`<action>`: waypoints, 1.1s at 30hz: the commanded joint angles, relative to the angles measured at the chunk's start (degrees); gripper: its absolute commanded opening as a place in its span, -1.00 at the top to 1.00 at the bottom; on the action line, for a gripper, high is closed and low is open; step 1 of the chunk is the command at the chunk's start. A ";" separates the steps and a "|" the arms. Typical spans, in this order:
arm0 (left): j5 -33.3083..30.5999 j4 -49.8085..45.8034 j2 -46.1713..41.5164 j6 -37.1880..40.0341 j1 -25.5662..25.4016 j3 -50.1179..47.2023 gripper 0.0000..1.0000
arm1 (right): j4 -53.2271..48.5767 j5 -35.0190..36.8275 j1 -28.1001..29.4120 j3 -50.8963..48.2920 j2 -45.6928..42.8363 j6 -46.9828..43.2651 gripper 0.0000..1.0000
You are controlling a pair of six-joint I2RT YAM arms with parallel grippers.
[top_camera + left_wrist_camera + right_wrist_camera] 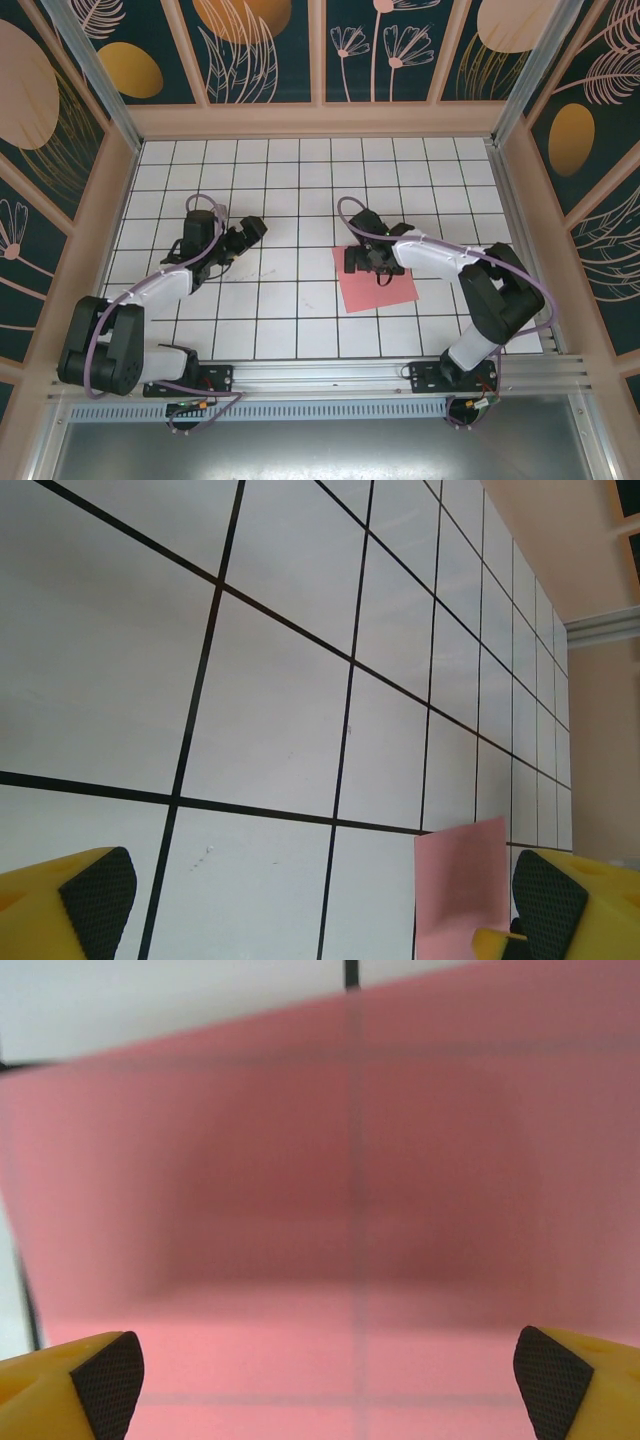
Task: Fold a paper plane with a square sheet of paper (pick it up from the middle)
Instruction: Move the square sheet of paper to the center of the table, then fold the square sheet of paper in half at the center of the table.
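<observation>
Pink square sheet of paper (385, 290) lies under the right pincer (330, 1370), jaws parted.

White desk (300, 180) ruled in black grid lines, pale wooden rim (320, 120) on far side and both flanks, metal rail (330, 375) along near edge. One pink paper sheet (375, 290) lying on desk right of centre, unfolded, corners slightly askew to grid, spanning several squares. Grid lines show faintly through sheet in right wrist view. Faint scuffs (250, 266) on squares left of centre.
</observation>
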 commanded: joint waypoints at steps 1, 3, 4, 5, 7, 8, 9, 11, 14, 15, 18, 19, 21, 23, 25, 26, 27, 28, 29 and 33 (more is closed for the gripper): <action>-1.53 1.92 1.74 -1.09 -1.55 2.10 -0.97 | -2.12 -0.97 -0.09 -0.70 2.02 -1.20 -0.93; -2.40 1.46 2.80 -1.03 -2.58 2.97 -0.97 | -2.62 -0.56 -0.09 -0.57 2.67 -1.30 -0.92; -2.93 1.28 3.37 -1.07 -3.20 3.50 -0.97 | -2.82 -0.36 -0.06 -0.47 2.93 -1.43 -0.91; -3.52 1.16 4.03 -1.10 -3.85 3.92 -0.97 | -2.78 -0.34 -0.08 -0.38 3.15 -1.61 -0.91; -4.43 0.84 5.20 -1.19 -5.08 4.82 -0.97 | -3.41 0.31 -0.08 -0.03 3.75 -1.88 -0.91; -4.87 0.75 5.79 -1.20 -5.63 5.28 -0.97 | -3.86 0.79 -0.10 0.11 4.14 -1.91 -0.91; -5.24 0.53 6.26 -1.20 -6.15 5.65 -0.97 | -4.14 1.19 -0.04 0.20 4.40 -2.00 -0.91; -5.79 0.34 7.31 -1.30 -7.27 6.50 -0.97 | -4.01 0.95 -0.04 -0.27 4.61 -2.18 -0.91; -6.57 -0.06 8.63 -1.23 -8.63 7.42 -0.97 | -3.42 0.33 -0.14 -1.23 5.27 -2.24 -0.91; -6.89 -0.21 8.90 -1.18 -8.98 7.66 -0.97 | -3.12 0.13 -0.09 -1.57 5.54 -2.21 -0.91; -7.30 -0.33 9.99 -1.16 -9.79 8.23 -0.97 | -1.67 -1.31 -0.09 -2.79 6.68 -2.27 -0.90; -7.28 -0.31 10.31 -1.18 -10.02 8.37 -0.97 | -1.25 -1.58 -0.10 -3.19 7.27 -2.27 -0.89; -7.39 -0.30 10.63 -1.16 -10.23 8.58 -0.97 | -0.92 -1.68 -0.10 -3.74 8.70 -2.26 -0.85; -7.48 -0.33 10.83 -1.29 -10.34 8.59 -0.97 | -0.44 -1.57 -0.14 -4.08 9.88 -2.09 -0.78; -7.55 -0.44 10.83 -1.16 -10.34 8.59 -0.97 | -0.04 -1.55 -0.09 -4.25 10.50 -1.94 -0.69; -7.56 -0.50 10.80 -1.18 -10.30 8.60 -0.98 | 0.21 -1.63 -0.18 -4.41 10.52 -1.91 -0.64; -7.52 -0.53 10.74 -1.08 -10.39 8.68 -0.98 | 0.32 -1.80 -0.27 -4.52 10.46 -1.79 -0.61; -7.57 -0.63 10.73 -1.06 -10.34 8.77 -0.97 | 0.30 -1.77 -0.35 -4.39 10.39 -1.56 -0.58; -7.48 -0.67 10.72 -1.08 -10.34 8.78 -0.98 | 0.23 -1.64 -0.45 -4.28 9.99 -1.41 -0.54; -7.48 -0.64 10.54 -0.90 -10.34 8.82 -0.98 | 0.28 -2.32 -0.96 -2.94 6.59 -0.77 -0.37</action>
